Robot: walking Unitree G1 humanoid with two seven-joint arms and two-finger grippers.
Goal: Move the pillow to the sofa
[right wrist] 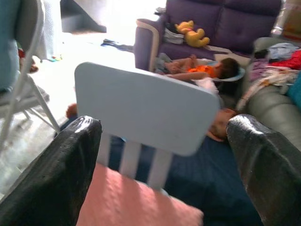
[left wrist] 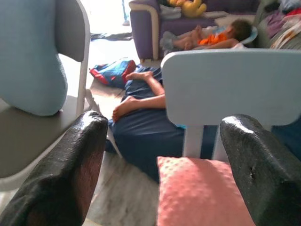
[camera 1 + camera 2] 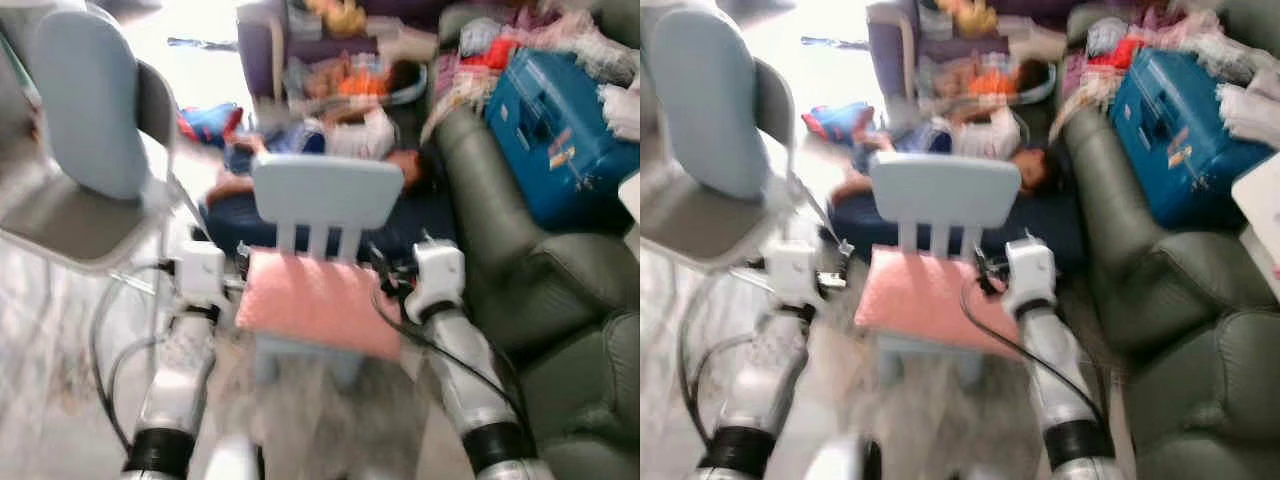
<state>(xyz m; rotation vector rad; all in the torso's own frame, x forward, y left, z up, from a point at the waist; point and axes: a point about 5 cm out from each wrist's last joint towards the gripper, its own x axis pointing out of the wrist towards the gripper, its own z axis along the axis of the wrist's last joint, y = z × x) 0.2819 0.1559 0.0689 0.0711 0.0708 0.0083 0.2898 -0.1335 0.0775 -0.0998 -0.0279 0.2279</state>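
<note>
Both arms reaching forward at lower frame, left claw point(image 2: 160, 169) and right claw point(image 1: 162, 165) gaping apart, flanking pink pillow point(image 3: 318, 302) lying on pale blue chair point(image 3: 325, 192) at centre

**Small blue chair bearing a pink pillow**

Standing on pale marbled floor point(image 3: 60, 330): a little light-blue chair point(image 3: 325, 195) with a slatted back, seat almost wholly covered by a pink dimpled pillow point(image 3: 320, 300) lying flat, one corner overhanging the seat edge. Just beyond, a dark-blue mattress point(image 2: 146, 136) spread on the floor, with people lying on it. To the robot's left, a grey folding chair point(image 3: 70, 225) with a pale-blue cushion point(image 3: 90, 100) leaning on its backrest. To the right, a dark-green sofa point(image 3: 520, 270) loaded with a blue suitcase point(image 3: 560, 130) and heaped clothes point(image 3: 490, 45).
</note>
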